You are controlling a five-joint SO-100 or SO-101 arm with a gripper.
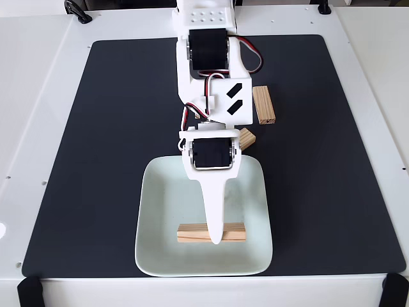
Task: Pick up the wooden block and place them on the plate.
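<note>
Nearest the camera, black clamps [30, 292] sit at the two front corners of the white surface [38, 96].

Jaws [217, 238]: a white tapered finger points down over the plate [160, 192], tip overlapping a wooden block [192, 233]. Cannot tell whether the jaws are wide, narrow or gripping; one finger hides the rest.

That block is seen crosswise within the plate's outline, near its front rim, showing on both sides of the finger. Whether finger and block touch is unclear.

Plate: square, pale mint-white, rounded corners, on the front middle of a black mat [115, 128].

Just behind the plate's back rim, a second block [248, 137] peeks out from under the arm [211, 96], mostly hidden. A third block [264, 105] lies on the mat to the right of the arm, long side running front to back, apart from the plate.

Arm: white shell, black servo housings, red, white and black wires looping at the joints. Two black slanted bars mark the link; no readable writing or brand.
</note>
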